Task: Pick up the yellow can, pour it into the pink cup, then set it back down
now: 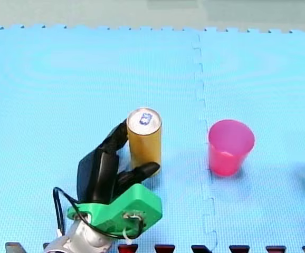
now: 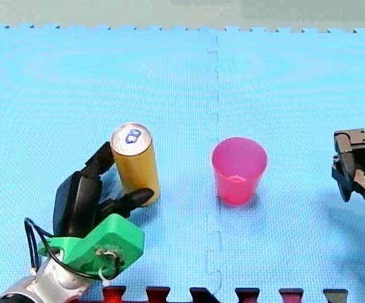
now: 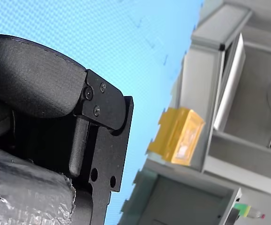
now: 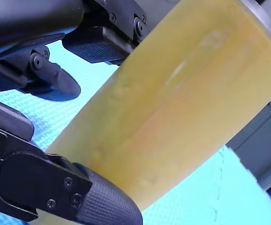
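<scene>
Glossy can (image 1: 144,141) (perhaps metal), textured foam mat (image 1: 63,79)

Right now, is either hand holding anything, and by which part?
The left hand grips the yellow can around its lower side, with the can upright on the mat. The right hand, at the mat's right edge, holds nothing.

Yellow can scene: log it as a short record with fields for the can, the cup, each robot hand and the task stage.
yellow can: upright on the blue foam mat, left of the cup
pink cup: upright, mouth up, standing apart from the can
left robot hand: fingers wrapped around the yellow can's lower side
right robot hand: at the mat's right edge, holding nothing
task stage: can gripped, apparently not yet lifted; pour not yet done
</scene>
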You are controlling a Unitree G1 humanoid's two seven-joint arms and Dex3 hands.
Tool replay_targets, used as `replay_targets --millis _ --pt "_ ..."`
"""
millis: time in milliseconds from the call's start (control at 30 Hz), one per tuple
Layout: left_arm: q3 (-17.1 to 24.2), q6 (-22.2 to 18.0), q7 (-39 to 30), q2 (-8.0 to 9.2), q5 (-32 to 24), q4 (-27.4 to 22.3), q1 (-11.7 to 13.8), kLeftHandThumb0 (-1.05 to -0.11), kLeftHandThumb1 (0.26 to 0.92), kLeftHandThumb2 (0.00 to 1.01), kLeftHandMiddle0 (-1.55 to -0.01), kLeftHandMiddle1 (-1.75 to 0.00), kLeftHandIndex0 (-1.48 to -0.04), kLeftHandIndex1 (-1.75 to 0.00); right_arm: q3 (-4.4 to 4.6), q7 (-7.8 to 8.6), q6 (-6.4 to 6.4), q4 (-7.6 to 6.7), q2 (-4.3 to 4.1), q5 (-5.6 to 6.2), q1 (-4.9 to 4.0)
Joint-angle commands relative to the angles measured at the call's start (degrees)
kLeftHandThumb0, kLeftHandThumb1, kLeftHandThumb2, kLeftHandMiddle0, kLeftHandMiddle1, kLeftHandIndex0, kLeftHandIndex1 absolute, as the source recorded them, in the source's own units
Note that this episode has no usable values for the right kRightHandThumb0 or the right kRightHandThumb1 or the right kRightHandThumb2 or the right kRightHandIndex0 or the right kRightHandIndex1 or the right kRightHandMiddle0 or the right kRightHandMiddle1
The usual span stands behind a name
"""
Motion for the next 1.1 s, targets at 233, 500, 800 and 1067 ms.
replay_targets --millis 233,500,800,1067 --pt "-1.0 -1.5 -1.2 0.74 -0.8 0.3 0.0 -1.017 0.761 0.00 -0.31 0.00 -0.27 0.00 -0.18 0.10 -0.09 0.08 -0.09 0.42 -0.16" --pt "11.0 -6.2 -25.9 -2.44 -18.4 -0.1 0.5 -1.048 0.808 0.02 -0.29 0.00 -0.22 0.00 -0.23 0.18 -0.11 0.35 -0.12 0.40 -0.35" --pt "20.3 -4.5 -45.9 -3.53 -32.6 -1.7 0.1 -1.048 0.868 0.03 -0.25 0.00 -0.19 0.00 -0.40 0.17 0.07 0.60 -0.22 0.33 -0.58" --pt "23.2 -5.1 -54.1 -3.60 -38.1 -2.8 0.1 -1.048 0.869 0.02 -0.22 0.00 -0.21 -0.01 -0.55 0.78 0.23 0.83 -0.42 0.58 -0.75"
